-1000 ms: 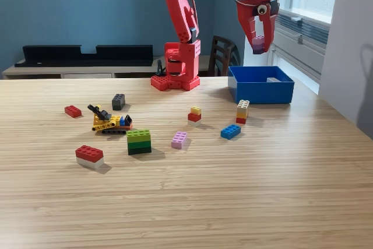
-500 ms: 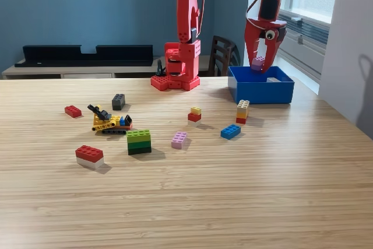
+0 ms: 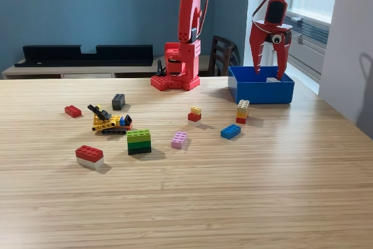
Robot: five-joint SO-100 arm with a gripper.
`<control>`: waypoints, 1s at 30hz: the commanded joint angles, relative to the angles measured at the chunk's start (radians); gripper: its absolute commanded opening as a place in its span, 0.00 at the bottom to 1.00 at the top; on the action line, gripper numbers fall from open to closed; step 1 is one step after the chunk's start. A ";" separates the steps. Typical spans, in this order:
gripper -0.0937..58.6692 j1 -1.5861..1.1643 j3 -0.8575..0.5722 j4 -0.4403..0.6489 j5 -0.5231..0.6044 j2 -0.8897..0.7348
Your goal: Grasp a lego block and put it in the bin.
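The blue bin [image 3: 260, 93] stands at the back right of the table in the exterior view. My red gripper [image 3: 269, 69] hangs just above its opening, open, fingers spread wide with nothing between them. A pale piece [image 3: 272, 79] shows inside the bin behind the front wall; the rest of the inside is hidden. Loose lego lies on the table: a blue brick [image 3: 231, 132], a pink brick [image 3: 179, 139], a red-and-yellow stack [image 3: 194, 114] and a small multicoloured tower [image 3: 242, 111] just in front of the bin.
Further to the exterior view's left lie a green stack [image 3: 139, 141], a red-and-white brick [image 3: 89, 155], a yellow lego vehicle [image 3: 109, 122], a dark grey brick [image 3: 118, 101] and a red brick [image 3: 73, 111]. The arm's base [image 3: 175, 71] stands at the table's back edge.
The gripper came down over the bin holding a purple brick, then opened. The purple brick is no longer between the fingers.
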 commanded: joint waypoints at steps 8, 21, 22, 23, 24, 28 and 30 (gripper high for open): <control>0.00 0.166 -0.290 0.126 0.084 0.017; 0.00 0.569 -0.511 0.239 0.008 0.017; 0.00 0.584 -0.508 0.239 0.002 0.017; 0.00 0.600 -0.506 0.239 -0.002 0.017; 0.00 0.612 -0.505 0.239 -0.003 0.017; 0.00 0.649 -0.505 0.239 -0.014 0.017; 0.00 0.669 -0.505 0.239 -0.021 0.017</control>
